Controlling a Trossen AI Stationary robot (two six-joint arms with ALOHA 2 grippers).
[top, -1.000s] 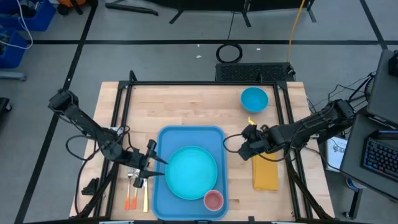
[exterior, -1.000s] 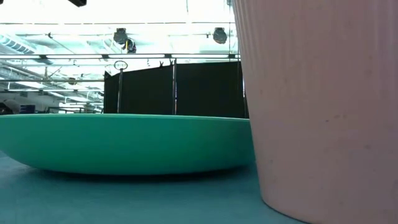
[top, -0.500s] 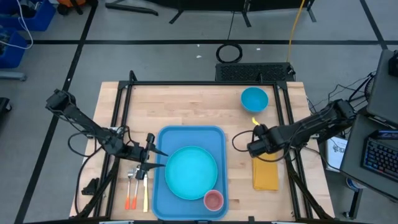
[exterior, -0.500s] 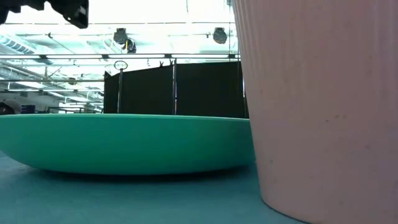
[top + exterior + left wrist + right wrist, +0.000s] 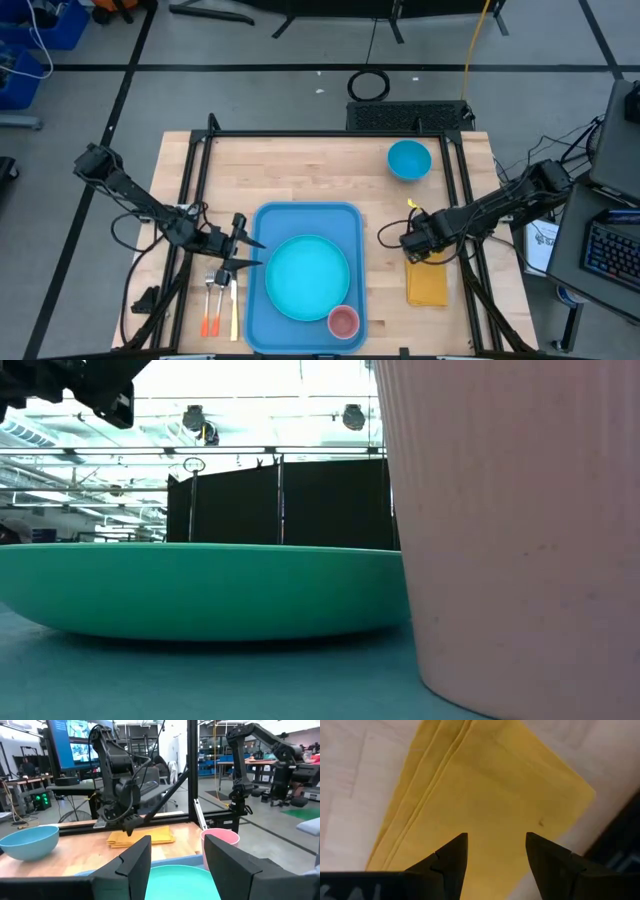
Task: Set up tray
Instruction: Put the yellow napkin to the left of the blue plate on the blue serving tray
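Appeared to be at the napkin step of the setup: right gripper (image 5: 495,857) poised directly over the flat folded yellow cloth napkin (image 5: 485,800), fingers apart and not yet touching the fabric, aimed near the napkin's upper end in the high view (image 5: 425,275). Found the large flat blue plastic tray with rounded corners and low rim (image 5: 275,320) at the middle of the pale wooden table (image 5: 300,170), toward its near edge, already carrying the round turquoise plastic plate (image 5: 306,279) and the ribbed pink plastic cup (image 5: 343,321) at its near right corner. Left gripper (image 5: 172,852) held above the tray's left rim, fingers spread and empty, just beside the cutlery with orange handles (image 5: 218,300) lying on the wood left of the tray. Small blue plastic bowl (image 5: 408,159) sat well apart at the far right. Next move likely called for a descent onto the napkin and a pinch at one edge, since thin layers lying flush on wood give little to grip. Napkin lay close to the table's right frame rail, leaving scant clearance there; open wood between napkin and tray offered room for the carry.
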